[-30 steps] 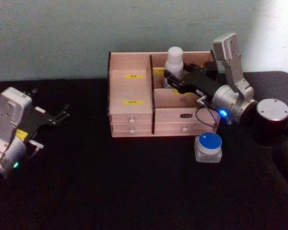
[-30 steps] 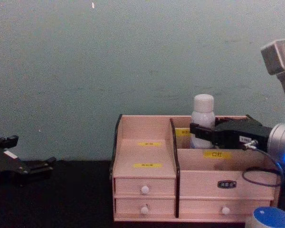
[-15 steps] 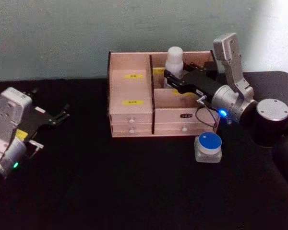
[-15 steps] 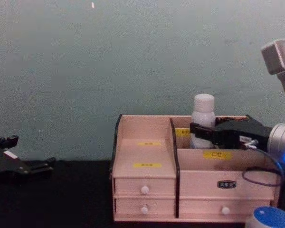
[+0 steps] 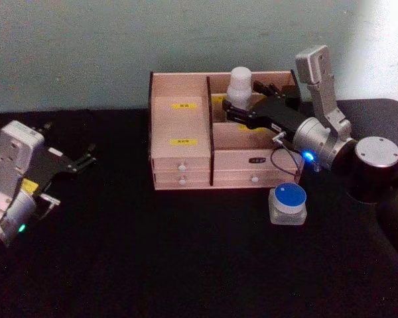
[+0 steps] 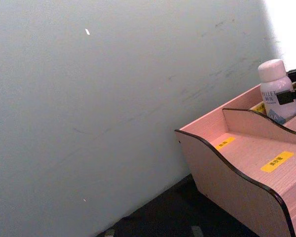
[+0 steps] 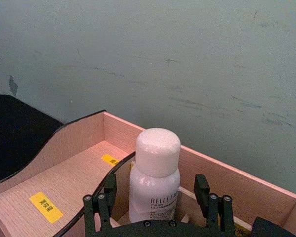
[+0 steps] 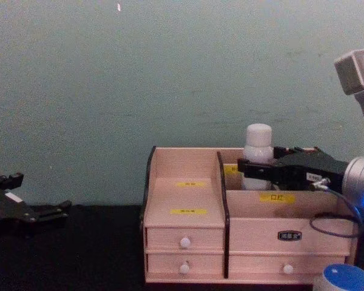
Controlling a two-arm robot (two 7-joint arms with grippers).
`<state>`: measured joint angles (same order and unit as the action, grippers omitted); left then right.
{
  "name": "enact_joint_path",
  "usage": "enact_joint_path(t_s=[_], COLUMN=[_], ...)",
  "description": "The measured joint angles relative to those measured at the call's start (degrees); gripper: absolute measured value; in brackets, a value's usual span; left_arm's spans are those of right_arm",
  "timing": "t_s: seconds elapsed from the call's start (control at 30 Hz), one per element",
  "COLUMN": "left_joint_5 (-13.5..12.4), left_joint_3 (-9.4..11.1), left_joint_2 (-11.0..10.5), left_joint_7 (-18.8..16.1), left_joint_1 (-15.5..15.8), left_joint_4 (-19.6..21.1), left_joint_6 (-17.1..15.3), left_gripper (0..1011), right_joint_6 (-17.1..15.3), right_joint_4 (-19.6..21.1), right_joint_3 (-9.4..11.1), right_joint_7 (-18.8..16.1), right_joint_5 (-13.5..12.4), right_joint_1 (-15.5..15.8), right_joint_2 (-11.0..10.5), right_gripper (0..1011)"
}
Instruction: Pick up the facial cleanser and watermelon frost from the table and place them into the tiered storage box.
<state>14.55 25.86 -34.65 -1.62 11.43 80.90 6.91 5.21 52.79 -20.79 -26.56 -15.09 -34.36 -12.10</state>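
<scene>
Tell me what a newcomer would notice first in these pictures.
The facial cleanser stands inside the tiered storage box, rear of its right half, the right pincer open around it. The blue-lidded watermelon frost sits on the table before the box's right end; the left pincer idles far left.

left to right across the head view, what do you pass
left gripper → tiered storage box → facial cleanser, standing in the box's rear compartment with the right gripper open around it → watermelon frost on the table in front of the box
</scene>
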Motion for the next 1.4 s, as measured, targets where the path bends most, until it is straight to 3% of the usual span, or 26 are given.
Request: enact_joint_path(t_s=[0.23, 0.37, 0.47, 0.5, 0.6, 0.63, 0.9, 0.93, 1.13, 1.4], left_joint_5=[0.0, 0.0, 0.0, 0.0, 0.0, 0.0, 0.0, 0.0, 0.0, 0.0], left_joint_3=[0.0, 0.0, 0.0, 0.0, 0.0, 0.0, 0.0, 0.0, 0.0, 0.0], left_joint_2=[0.0, 0.0, 0.0, 0.0, 0.0, 0.0, 0.0, 0.0, 0.0, 0.0], left_joint_7=[0.0, 0.0, 0.0, 0.0, 0.0, 0.0, 0.0, 0.0, 0.0, 0.0], left_joint_1=[0.0, 0.0, 0.0, 0.0, 0.0, 0.0, 0.0, 0.0, 0.0, 0.0], left_joint_4=[0.0, 0.0, 0.0, 0.0, 0.0, 0.0, 0.0, 0.0, 0.0, 0.0], left_joint_6=[0.0, 0.0, 0.0, 0.0, 0.0, 0.0, 0.0, 0.0, 0.0, 0.0], left_gripper=[1001, 1001, 1001, 1001, 1001, 1001, 1001, 1001, 1001, 1001], right_joint_6=[0.2, 0.2, -0.9, -0.9, -2.5, -2.5, -8.0, -8.0, -10.8, -14.7], right_joint_4=[1.9, 6.6, 12.5, 12.5, 18.7, 18.7, 32.0, 32.0, 39.2, 43.7], right_joint_3=[0.1, 0.7, 1.5, 1.5, 2.6, 2.6, 6.2, 6.2, 8.4, 9.0], right_joint_7=[0.3, 0.9, 1.0, 1.0, 0.1, 0.1, -1.7, -1.7, -2.2, -2.8], right_joint_5=[0.1, 0.3, -0.3, -0.3, -1.8, -1.8, -7.5, -7.5, -10.5, -13.6], right_joint_1=[0.8, 2.9, 6.0, 6.0, 9.8, 9.8, 20.4, 20.4, 27.0, 32.9], right_joint_2=[-0.4, -1.6, -3.6, -3.6, -6.4, -6.4, -14.6, -14.6, -19.9, -24.2], right_gripper=[1003, 1002, 1002, 1002, 1003, 1003, 1002, 1002, 1003, 1002])
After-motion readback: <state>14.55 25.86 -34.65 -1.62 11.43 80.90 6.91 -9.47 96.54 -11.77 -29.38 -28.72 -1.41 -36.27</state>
